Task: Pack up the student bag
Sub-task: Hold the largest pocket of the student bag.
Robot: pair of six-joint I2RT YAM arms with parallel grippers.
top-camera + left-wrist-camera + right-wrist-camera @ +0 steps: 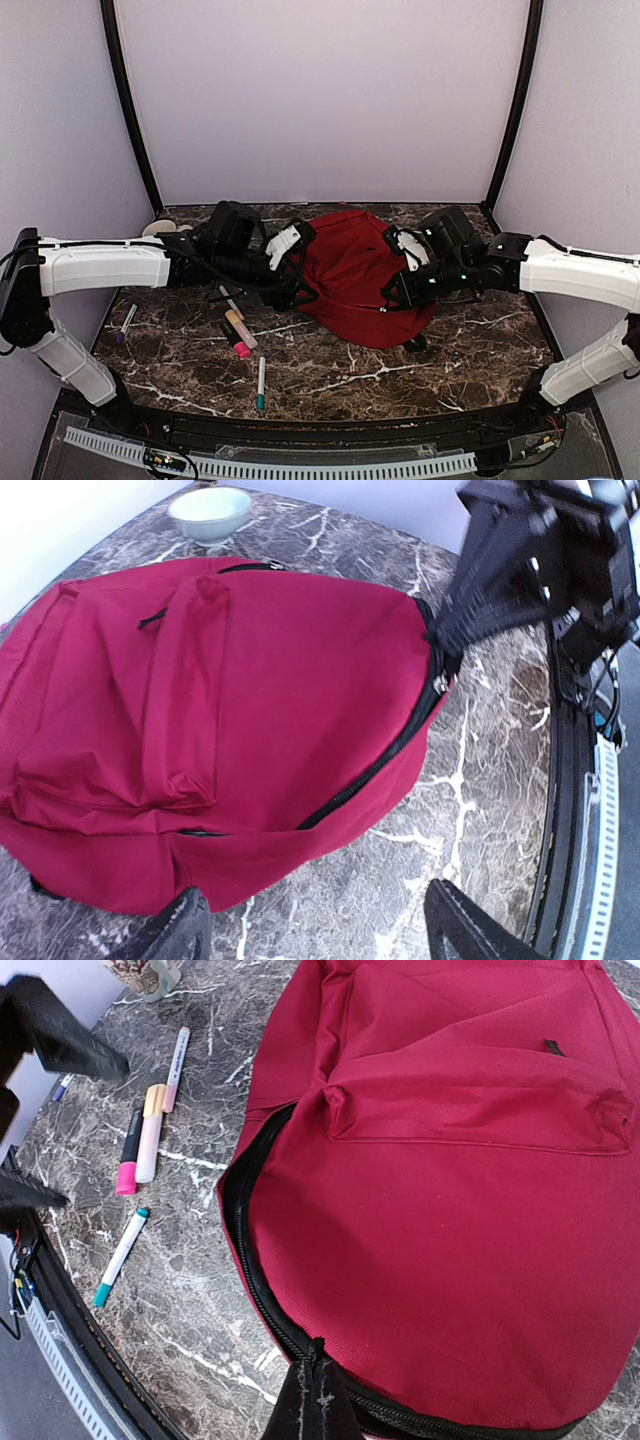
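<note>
Bag (352, 272): soft, light, floppy fabric, best taken at its zip edge, which the right gripper (318, 1390) pinches closed; left gripper (318, 905) gapes open.

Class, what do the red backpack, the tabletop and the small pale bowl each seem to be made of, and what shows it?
The student bag: soft matt woven fabric; it sags and creases. The tabletop: dark marble or marble-look laminate, faintly glossy, white veins. The bowl: smooth pale glaze, probably ceramic, possibly plastic.
</note>
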